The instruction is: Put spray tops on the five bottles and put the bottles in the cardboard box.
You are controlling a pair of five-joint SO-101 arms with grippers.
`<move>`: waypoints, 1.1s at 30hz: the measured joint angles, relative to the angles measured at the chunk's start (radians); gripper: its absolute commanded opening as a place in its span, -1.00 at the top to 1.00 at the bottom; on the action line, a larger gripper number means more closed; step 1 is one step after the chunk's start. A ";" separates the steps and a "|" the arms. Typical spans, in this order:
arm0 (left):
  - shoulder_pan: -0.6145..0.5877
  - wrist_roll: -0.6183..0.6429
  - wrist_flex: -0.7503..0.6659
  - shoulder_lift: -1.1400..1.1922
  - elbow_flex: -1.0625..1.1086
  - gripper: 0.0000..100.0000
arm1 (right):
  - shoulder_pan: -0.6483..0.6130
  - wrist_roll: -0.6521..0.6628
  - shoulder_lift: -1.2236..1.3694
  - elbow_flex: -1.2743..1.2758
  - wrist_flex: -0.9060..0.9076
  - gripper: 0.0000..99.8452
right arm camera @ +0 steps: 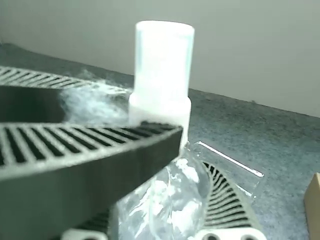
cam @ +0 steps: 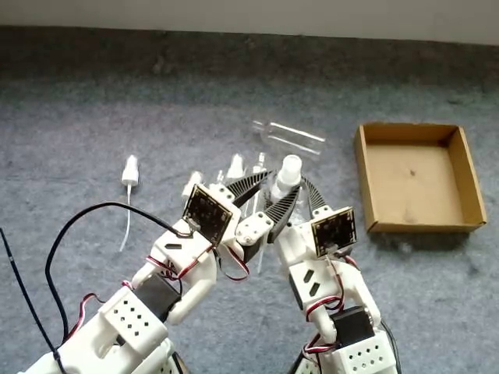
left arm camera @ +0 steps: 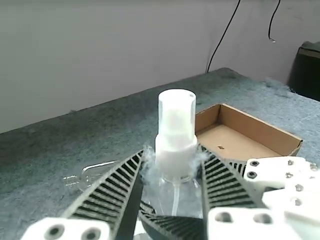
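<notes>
Bottle (right arm camera: pixel 165 200) grasped by right gripper (cam: pixel 300 196) | left gripper (left arm camera: pixel 172 180) part open around spray top (left arm camera: pixel 176 135) | clear bottle (cam: pixel 292 138) near cardboard box (cam: pixel 362 179)

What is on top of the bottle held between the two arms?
A white spray top caps the bottle. Tool fingers cover much of the neck, so how far it is seated cannot be seen.

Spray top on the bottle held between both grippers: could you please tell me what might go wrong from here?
1. The left gripper is closing around the spray top while the right gripper grips the bottle; off-axis, the top could jam or slip.
2. The spare bottle near the cardboard box and loose spray tops could get knocked.
</notes>
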 measured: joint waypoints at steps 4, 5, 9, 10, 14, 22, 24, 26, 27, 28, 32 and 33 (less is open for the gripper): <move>0.009 0.003 0.083 -0.006 0.000 0.80 | 0.003 -0.002 0.000 0.000 0.000 0.87; 0.011 0.003 0.097 -0.014 0.000 0.80 | 0.003 -0.002 0.000 0.000 0.000 0.87; 0.011 0.000 0.126 -0.071 0.002 0.80 | 0.008 -0.003 0.000 0.000 -0.002 0.87; 0.011 -0.002 0.137 -0.098 0.002 0.80 | 0.008 -0.003 0.000 0.000 -0.002 0.87; 0.008 -0.003 0.264 -0.236 0.002 0.80 | 0.008 -0.003 0.000 0.000 -0.002 0.87; -0.008 -0.003 0.572 -0.514 0.002 0.81 | 0.008 -0.003 0.000 0.000 -0.002 0.87; -0.038 -0.003 0.623 -0.575 0.002 0.81 | 0.009 -0.003 0.000 0.000 -0.002 0.87; -0.083 -0.003 0.680 -0.626 0.002 0.81 | 0.014 -0.003 0.000 0.000 -0.002 0.87; -0.107 -0.003 0.710 -0.647 0.002 0.81 | 0.014 -0.003 0.000 0.000 -0.002 0.87; -0.132 -0.003 0.740 -0.669 0.002 0.81 | 0.012 -0.003 0.000 0.000 -0.002 0.87; -0.256 -0.003 0.799 -0.698 0.002 0.88 | 0.014 -0.005 0.000 0.000 -0.002 0.87; -0.287 -0.003 0.804 -0.700 0.002 0.95 | 0.023 -0.008 0.000 0.000 -0.002 0.87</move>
